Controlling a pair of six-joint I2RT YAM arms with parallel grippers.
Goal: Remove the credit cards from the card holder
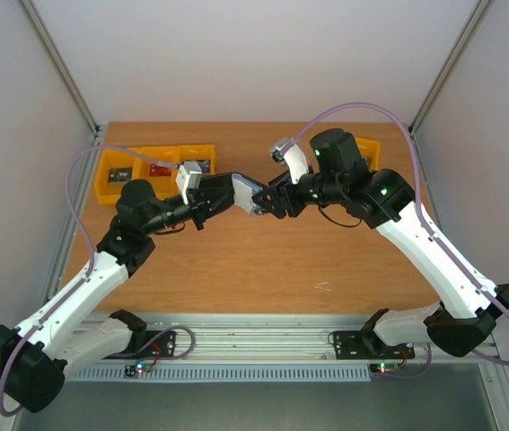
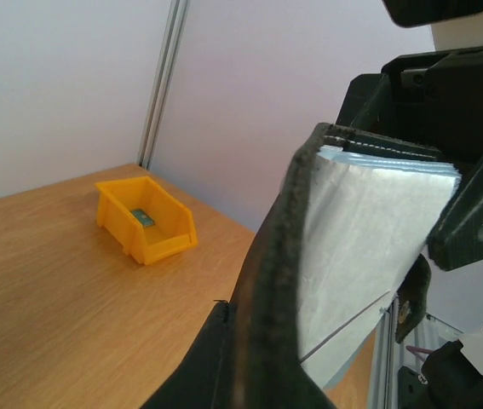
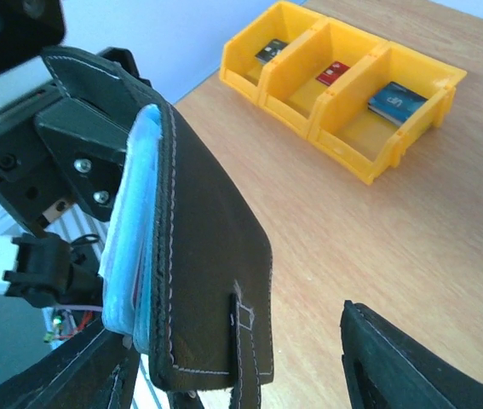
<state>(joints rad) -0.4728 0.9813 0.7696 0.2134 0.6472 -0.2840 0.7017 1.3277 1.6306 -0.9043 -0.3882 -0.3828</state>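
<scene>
Black outer cover, grey-blue lining: the card holder (image 1: pixel 239 192) hung in the air over the middle of the table (image 1: pixel 236 269), between the two arms and well clear of the yellow bins (image 1: pixel 151 169). Left gripper (image 1: pixel 202 205) was clamped on one end and, by my reading, carried it alone. Right gripper (image 1: pixel 275 203) stood with fingers spread either side of the free end, one finger close to the cover, the other well apart, nothing pinched. Pale layers (image 3: pixel 132 226) showed along the open edge between the covers; could not tell which of them were the credit cards. Judgement: holder light and soft, likely to flex and twist if pulled hard; cards thin, stiff, slick, probably snug in their pockets. Best hold looked to be a card's exposed edge, pinched flat and drawn straight out along the pocket, with the left gripper bracing the holder.
</scene>
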